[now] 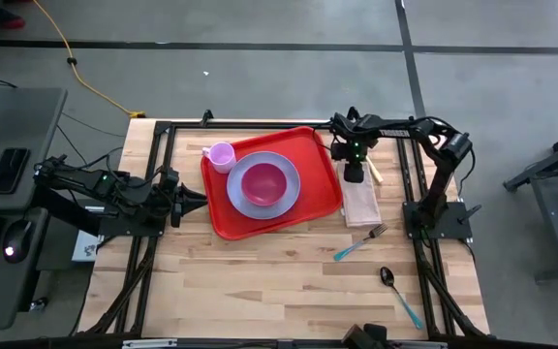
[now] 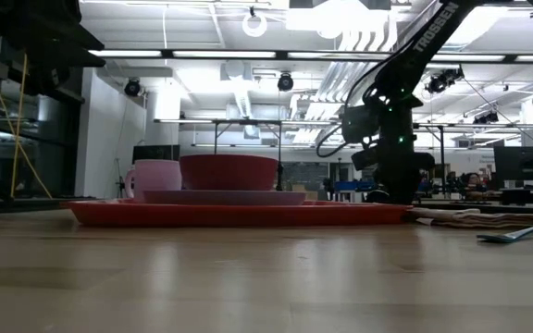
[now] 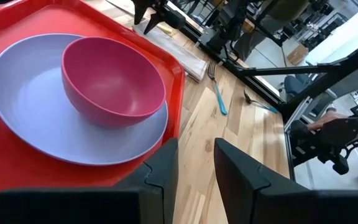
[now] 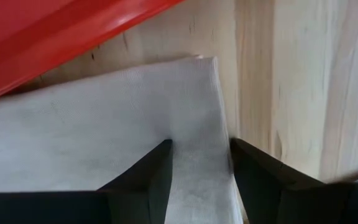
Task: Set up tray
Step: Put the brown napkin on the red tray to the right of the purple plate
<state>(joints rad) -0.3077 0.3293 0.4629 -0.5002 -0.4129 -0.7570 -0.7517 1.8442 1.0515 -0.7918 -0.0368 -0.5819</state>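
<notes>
The right claw [image 1: 355,174] sits low over the far end of the napkin [image 1: 361,202], just beside the tray's right rim. Seen from above, its fingers are hidden under its own wrist. In the right wrist view the two fingers [image 4: 145,180] stand narrowly apart, pressed onto the cloth [image 4: 104,130], with nothing pinched between them. Whether the tips touch the worktop through the cloth cannot be told.

The left claw [image 1: 194,202] waits just beside the tray's left edge, its fingers [image 3: 160,177] a narrow gap apart and empty.

The tray [image 1: 223,213] lies flat at the middle of the worktop [image 1: 260,281], slightly turned. In the low view its far rim is hidden behind the dishes.

On the tray there is one plate [image 1: 242,199], one bowl [image 1: 263,182] standing on that plate, and one cup [image 1: 221,156] at the far left corner, half cut off in the left wrist view.

Off the tray, on the worktop, lie one napkin, one fork [image 1: 359,241] and one spoon [image 1: 398,295], both with blue handles. A pale thin thing [image 1: 376,174] past the right claw is too small to name.
</notes>
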